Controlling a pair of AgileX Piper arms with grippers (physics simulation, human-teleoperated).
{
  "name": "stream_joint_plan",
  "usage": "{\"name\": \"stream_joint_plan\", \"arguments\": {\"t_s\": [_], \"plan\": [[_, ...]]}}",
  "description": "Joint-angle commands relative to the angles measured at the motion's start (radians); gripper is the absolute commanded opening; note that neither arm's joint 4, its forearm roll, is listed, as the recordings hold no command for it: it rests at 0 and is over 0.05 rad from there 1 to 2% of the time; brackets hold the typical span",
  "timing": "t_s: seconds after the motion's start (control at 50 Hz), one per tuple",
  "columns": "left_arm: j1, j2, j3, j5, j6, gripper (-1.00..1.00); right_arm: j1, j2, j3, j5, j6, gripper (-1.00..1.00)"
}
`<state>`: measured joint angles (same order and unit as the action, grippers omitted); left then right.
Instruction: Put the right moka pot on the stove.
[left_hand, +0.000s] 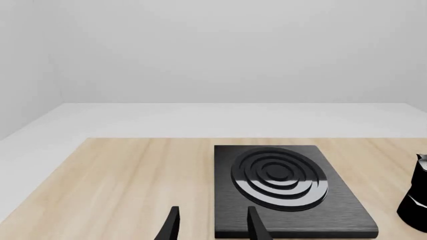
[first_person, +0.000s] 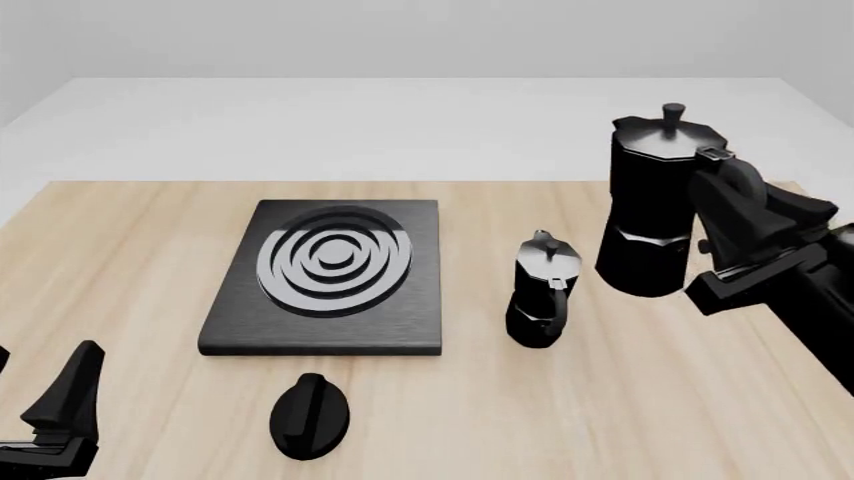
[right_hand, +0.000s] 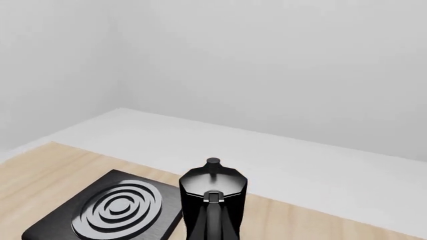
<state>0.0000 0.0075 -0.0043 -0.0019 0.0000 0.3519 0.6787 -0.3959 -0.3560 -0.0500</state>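
The right moka pot (first_person: 657, 205) hangs lifted above the surface's (first_person: 601, 400) right side, its handle clenched in the right end effector (first_person: 727, 215). The stove (first_person: 327, 280) lies left of centre, the second moka pot (first_person: 541, 292) between them. The left end effector (first_person: 60, 420), near the front-left corner, is released.

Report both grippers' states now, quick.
Left gripper: open, holding nothing, short of the stove.
Right gripper: shut on the right moka pot, gripping its handle and holding it in the air.
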Motion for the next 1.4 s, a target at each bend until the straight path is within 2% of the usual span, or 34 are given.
{"name": "stream_joint_plan", "arguments": {"t_s": [0.02, 0.08, 0.1, 0.24, 0.32, 0.54, 0.86, 1.08, 1.4], "plan": [[0.0, 0.0, 0.0, 0.0, 0.0, 1.0, 0.096, 0.147, -0.046, -0.191, 0.007, -1.0], [0.0, 0.0, 0.0, 0.0, 0.0, 1.0, 0.109, 0.177, -0.048, -0.224, 0.007, -1.0], [0.0, 0.0, 0.0, 0.0, 0.0, 1.0, 0.134, 0.213, -0.051, -0.27, 0.012, -1.0], [0.0, 0.0, 0.0, 0.0, 0.0, 1.0, 0.184, 0.31, -0.056, -0.388, 0.005, -1.0], [0.0, 0.0, 0.0, 0.0, 0.0, 1.0, 0.186, 0.396, -0.075, -0.461, 0.006, -1.0], [0.0, 0.0, 0.0, 0.0, 0.0, 1.0, 0.225, 0.55, -0.116, -0.584, 0.024, -1.0], [0.0, 0.0, 0.0, 0.0, 0.0, 1.0, 0.279, 0.771, -0.234, -0.692, 0.032, -1.0], [0.0, 0.0, 0.0, 0.0, 0.0, 1.0, 0.315, 0.905, -0.31, -0.714, 0.017, -1.0], [0.0, 0.0, 0.0, 0.0, 0.0, 1.0, 0.329, 1.082, -0.44, -0.702, 0.032, -1.0]]}}
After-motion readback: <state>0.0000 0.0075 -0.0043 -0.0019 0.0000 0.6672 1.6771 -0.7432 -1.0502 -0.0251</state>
